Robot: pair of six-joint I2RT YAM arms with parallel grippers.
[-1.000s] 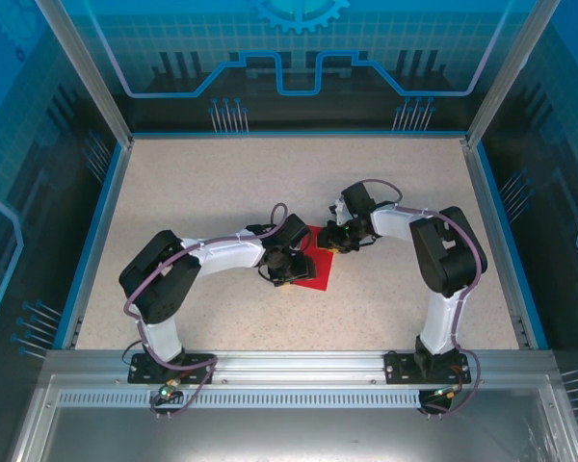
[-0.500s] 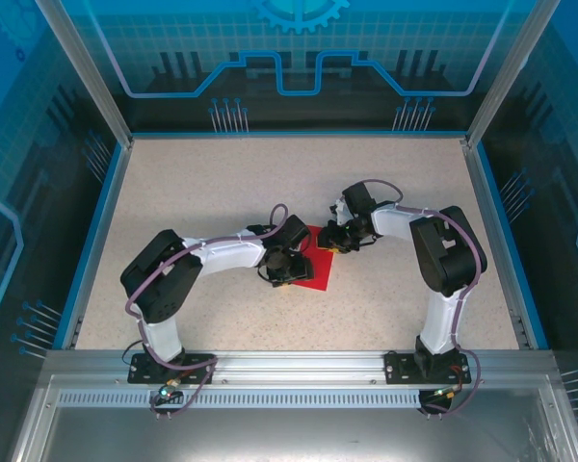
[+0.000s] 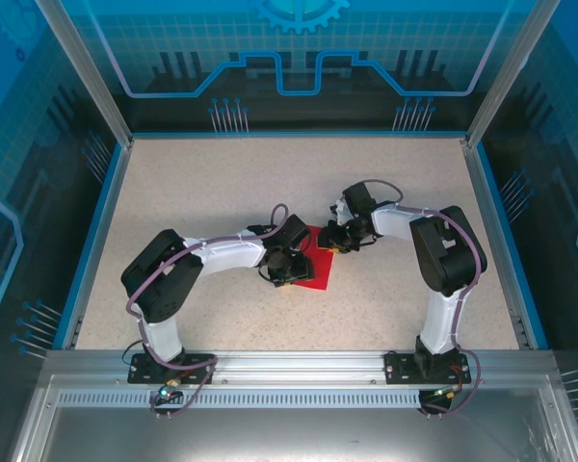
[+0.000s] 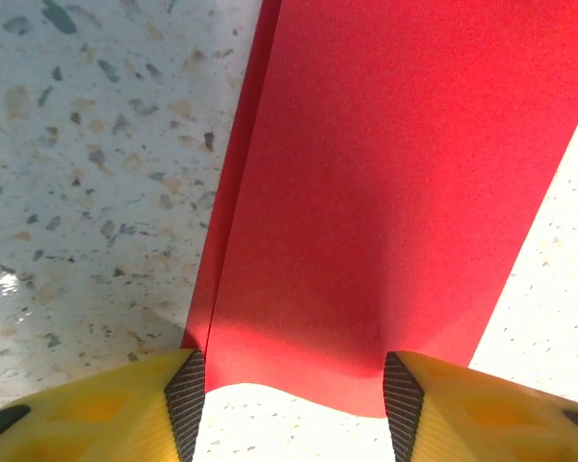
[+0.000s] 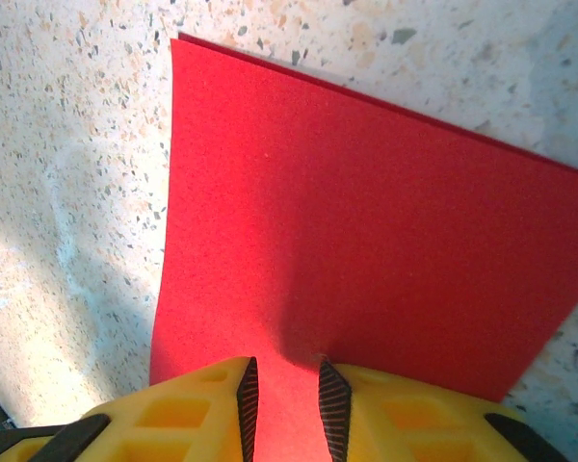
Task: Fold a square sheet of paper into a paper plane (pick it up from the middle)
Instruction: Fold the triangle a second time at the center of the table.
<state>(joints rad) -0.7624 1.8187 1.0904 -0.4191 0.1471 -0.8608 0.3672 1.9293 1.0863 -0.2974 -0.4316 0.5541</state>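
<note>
My left fingers (image 4: 125, 414) stand wide, straddling the near end of the folded red paper (image 4: 366, 192) on the worktop (image 4: 96, 144). My right fingers (image 5: 193, 414), narrow, rest on the paper.

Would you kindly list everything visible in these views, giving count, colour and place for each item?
square sheet of paper: one, bright red, folded over, flat at the table's centre between both end effectors
table: one, speckled beige with a blue border, under everything
enclosure panels: several, translucent blue, around the far end and sides
metal rail: one, silver, along the near edge
arms: two, white and black, bolted at the near edge, reaching to the centre
left end effector: one, yellow fingers, jaws wide, straddling the paper's end
right end effector: one, yellow fingers, close together on the paper; grip unclear
</note>
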